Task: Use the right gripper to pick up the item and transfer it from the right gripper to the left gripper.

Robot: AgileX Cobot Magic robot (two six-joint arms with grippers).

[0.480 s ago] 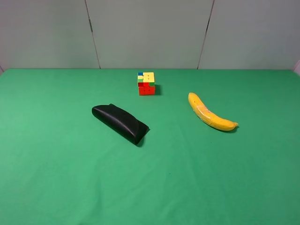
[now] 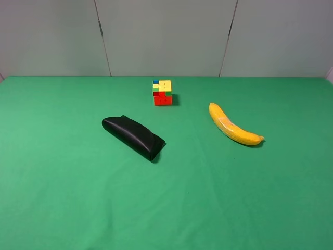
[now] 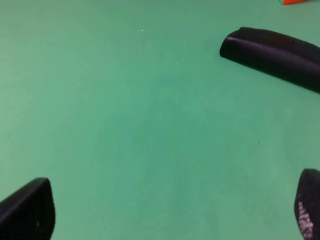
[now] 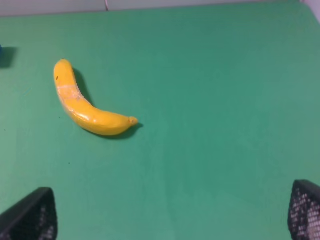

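The yellow banana lies on the green table right of centre, curved, with a pale scuffed patch mid-body. It also shows in the right wrist view. My right gripper is open and empty, well back from the banana, with only its fingertips in view. My left gripper is open and empty over bare green cloth, with the end of the black case ahead of it. Neither arm shows in the exterior high view.
A black pouch-like case lies left of centre. A small multicoloured puzzle cube stands behind it near the back. The green table ends at a grey back wall.
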